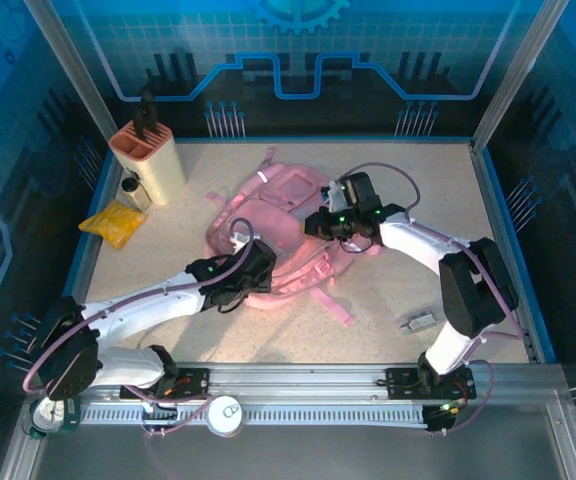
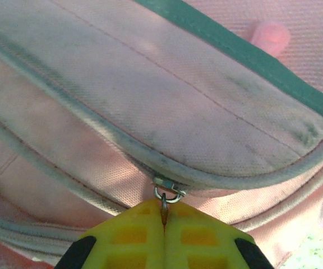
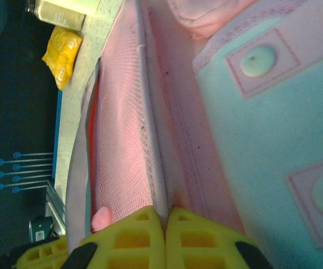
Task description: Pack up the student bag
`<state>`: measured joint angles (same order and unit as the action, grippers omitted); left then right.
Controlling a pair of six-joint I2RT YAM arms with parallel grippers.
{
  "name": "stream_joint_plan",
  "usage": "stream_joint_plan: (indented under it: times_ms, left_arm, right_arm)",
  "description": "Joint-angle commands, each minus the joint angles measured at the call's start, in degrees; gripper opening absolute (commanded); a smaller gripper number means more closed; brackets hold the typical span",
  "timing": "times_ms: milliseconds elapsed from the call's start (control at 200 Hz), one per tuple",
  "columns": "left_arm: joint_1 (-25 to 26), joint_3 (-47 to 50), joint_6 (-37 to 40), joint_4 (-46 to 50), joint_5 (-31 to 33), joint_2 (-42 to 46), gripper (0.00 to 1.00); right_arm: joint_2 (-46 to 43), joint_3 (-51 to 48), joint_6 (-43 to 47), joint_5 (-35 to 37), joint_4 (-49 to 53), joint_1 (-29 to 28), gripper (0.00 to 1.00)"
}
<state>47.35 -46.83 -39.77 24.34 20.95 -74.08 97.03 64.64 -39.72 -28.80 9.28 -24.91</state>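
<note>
Currently, the left end effector (image 2: 164, 217) pinches the zipper pull (image 2: 165, 206) of the student bag (image 2: 150, 101) at lower centre, while the right end effector (image 3: 165, 217) clamps its fabric edge (image 3: 159, 188).

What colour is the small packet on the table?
The packet is yellow, clearest from the top camera.

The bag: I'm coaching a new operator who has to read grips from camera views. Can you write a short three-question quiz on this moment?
1. True or false: the left gripper is shut on the zipper pull of the bag.
2. The yellow packet lies: A) inside the bag; B) on the table, left of the bag; C) on top of the bag.
3. Fill in: the right gripper pinches the bag's ____.

Key: 1 true; 2 B; 3 fabric edge.
</note>
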Motion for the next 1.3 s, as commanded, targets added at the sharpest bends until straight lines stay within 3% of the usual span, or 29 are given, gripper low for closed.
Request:
stream_joint_plan:
  times_ms: [0,55,150,240,400,550,700,820,896,1041,1131,1296]
  left_arm:
    - [0.1,-2.7,3.4,-4.9,-7.6,-2.8,0.00]
    - [0.9,-3.8,3.6,-7.1,-8.1,-4.4,0.00]
    - [2.8,-6.4,4.1,-7.4,-7.2,-7.5,0.00]
    - [5.0,-9.7,5.5,-5.8,-5.9,-10.7,0.00]
    - [7.5,-13.4,6.3,-6.2,-6.8,-14.9,0.00]
    - [9.6,-16.5,6.7,-6.6,-7.5,-17.8,0.00]
    - [9.8,-16.5,5.0,-7.8,-8.6,-18.8,0.00]
    - [10.2,-16.4,5.2,-7.4,-8.6,-18.9,0.00]
    - [10.2,-16.4,5.3,-6.6,-7.6,-18.8,0.00]
    - [10.2,-16.9,7.9,-6.1,-9.0,-18.9,0.00]
    - [10.1,-17.9,10.0,-1.8,-5.8,-18.7,0.00]
    - [8.3,-15.9,14.4,4.3,-1.7,-14.8,0.00]
  right_arm:
    - [-1.3,3.1,4.1,-0.2,0.7,3.3,0.30]
    - [-3.7,2.5,5.7,0.9,4.1,4.1,0.43]
    - [-9.0,-1.0,6.0,1.3,8.7,5.9,0.55]
    - [-13.6,-8.5,0.2,-3.5,6.1,7.5,0.58]
    - [-22.1,-21.2,-9.8,-5.1,-1.5,7.5,0.58]
    - [-22.8,-27.9,-20.4,-7.9,-12.9,6.8,0.51]
    - [-22.7,-32.7,-26.0,-3.3,-20.2,6.7,0.43]
    - [-19.6,-33.2,-28.9,-3.8,-27.0,5.6,0.40]
    - [-18.0,-32.6,-28.6,-3.2,-27.0,4.8,0.38]
    - [-16.1,-32.8,-27.4,-2.0,-28.0,4.4,0.24]
    - [-15.9,-32.0,-24.9,-2.1,-25.9,4.8,0.13]
    - [-17.5,-30.3,-18.6,-3.0,-18.7,7.4,0.03]
